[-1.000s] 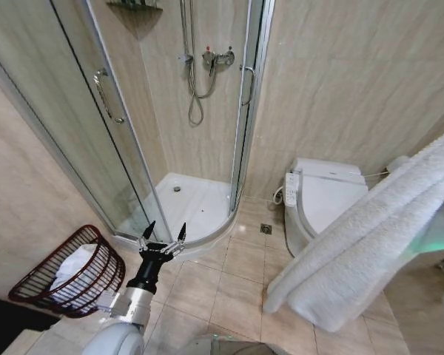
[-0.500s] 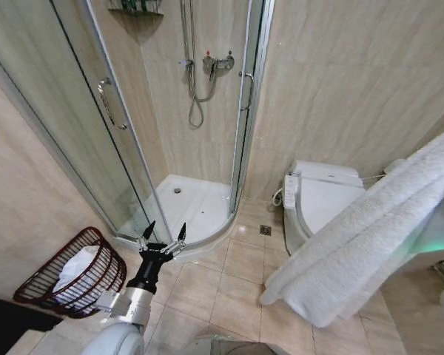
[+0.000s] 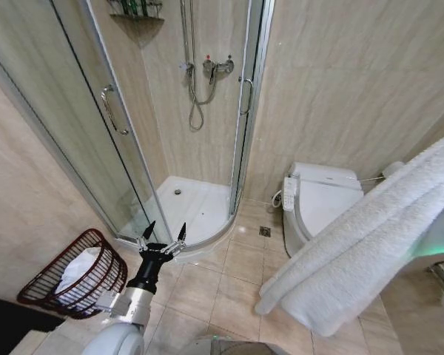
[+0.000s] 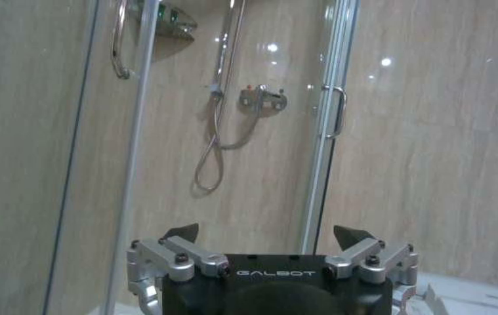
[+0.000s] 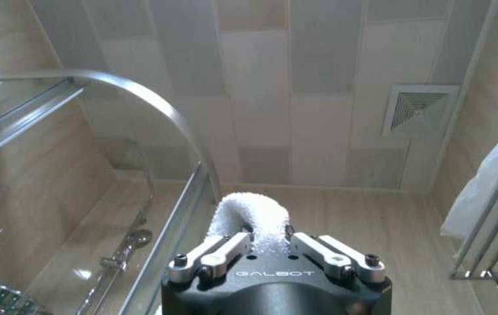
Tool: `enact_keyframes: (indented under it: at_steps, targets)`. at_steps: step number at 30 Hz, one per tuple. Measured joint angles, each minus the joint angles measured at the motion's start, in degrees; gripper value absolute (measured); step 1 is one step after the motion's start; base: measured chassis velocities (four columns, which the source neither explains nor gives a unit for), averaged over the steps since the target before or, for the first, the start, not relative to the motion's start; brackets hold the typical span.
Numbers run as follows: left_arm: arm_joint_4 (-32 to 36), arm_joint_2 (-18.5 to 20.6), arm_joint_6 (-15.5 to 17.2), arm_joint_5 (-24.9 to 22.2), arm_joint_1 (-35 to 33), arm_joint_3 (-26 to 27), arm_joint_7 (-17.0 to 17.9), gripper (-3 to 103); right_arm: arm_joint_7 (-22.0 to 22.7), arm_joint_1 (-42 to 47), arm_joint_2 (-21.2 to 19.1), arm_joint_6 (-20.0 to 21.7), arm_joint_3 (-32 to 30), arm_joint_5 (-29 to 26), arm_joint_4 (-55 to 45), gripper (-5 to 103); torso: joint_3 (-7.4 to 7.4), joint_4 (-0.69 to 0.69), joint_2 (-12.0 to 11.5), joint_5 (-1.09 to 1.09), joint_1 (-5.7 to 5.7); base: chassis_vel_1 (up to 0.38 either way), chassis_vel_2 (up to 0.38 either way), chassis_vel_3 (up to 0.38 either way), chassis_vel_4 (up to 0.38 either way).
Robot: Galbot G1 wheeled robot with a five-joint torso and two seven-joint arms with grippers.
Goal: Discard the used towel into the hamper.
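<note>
White towel [image 3: 362, 244] hanging folded, pinched in the right gripper [image 5: 269, 243]. Hamper [image 3: 74, 274] sitting on the floor's left side by the wall. Left gripper [image 3: 163, 240] idling wide open, empty. Carrying across, releasing squarely above the rim.

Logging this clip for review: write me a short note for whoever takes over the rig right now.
Right pincer: shut on the towel, held high at the robot's right, its bulk hanging over the floor by the toilet.
Left pincer: open, empty, low in front near the shower threshold.
Hamper: on the floor at the robot's far left, tipped towards the robot, white cloth already inside.
Done: towel grasped.
Left: carry it over the hamper and release.
</note>
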State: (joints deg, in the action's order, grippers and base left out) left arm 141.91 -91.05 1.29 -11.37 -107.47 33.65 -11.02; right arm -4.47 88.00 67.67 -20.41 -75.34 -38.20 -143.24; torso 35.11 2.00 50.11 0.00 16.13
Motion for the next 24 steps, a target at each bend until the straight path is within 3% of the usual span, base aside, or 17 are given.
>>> enact_keyframes:
  at_steps: [14, 24]
  targets:
    - [0.0, 0.0, 0.0, 0.0, 0.0, 0.0, 0.0, 100, -0.22, 1.09, 1.98, -0.54, -2.22, -0.12, 0.0, 8, 2.22, 0.0, 3.96, 0.0, 1.74, 0.0, 0.0, 0.0, 0.0]
    - [0.0, 0.0, 0.0, 0.0, 0.0, 0.0, 0.0, 100, 0.0, 1.25, 1.11, -0.32, -2.48, -0.2, 0.0, 8, 3.51, 0.0, 6.36, 0.0, 2.84, 0.0, 0.0, 0.0, 0.0]
